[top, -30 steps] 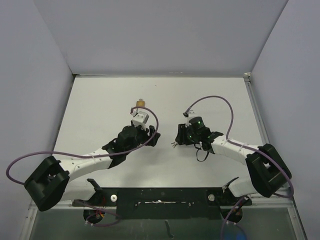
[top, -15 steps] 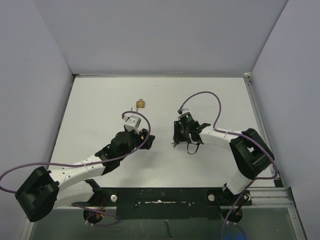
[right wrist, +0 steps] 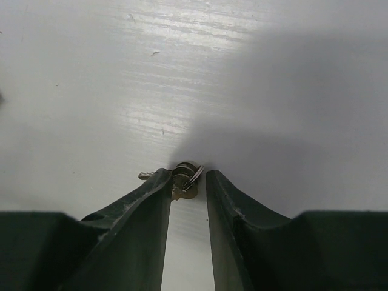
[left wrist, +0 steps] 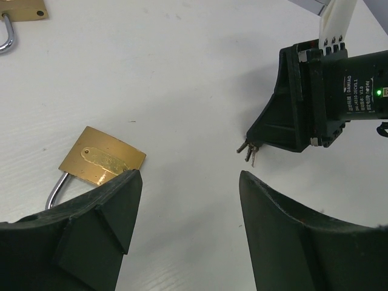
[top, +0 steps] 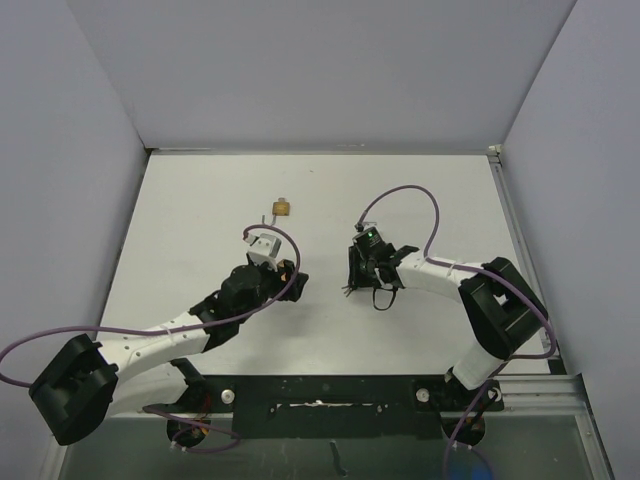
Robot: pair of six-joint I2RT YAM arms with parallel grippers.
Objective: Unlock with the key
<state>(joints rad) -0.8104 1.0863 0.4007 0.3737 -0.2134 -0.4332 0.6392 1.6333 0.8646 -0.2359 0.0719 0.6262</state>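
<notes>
Two narrowed jaws of the right gripper (right wrist: 186,176) are set astride the key bunch (right wrist: 183,182), a firm hold not discernible, with the padlock (left wrist: 103,159) lying at nine o'clock from it, beside the open, empty left gripper (left wrist: 189,179).

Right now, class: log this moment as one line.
left gripper open, beside nearer brass padlock | right gripper straddling small metal key bunch, grip unclear

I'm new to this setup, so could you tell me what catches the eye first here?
A brass padlock lies flat on the white table just beyond the left arm's wide-open jaws. To its right, a small bunch of keys sits at the tips of the right arm's narrow-set jaws. A second padlock lies farther back on the table.
</notes>
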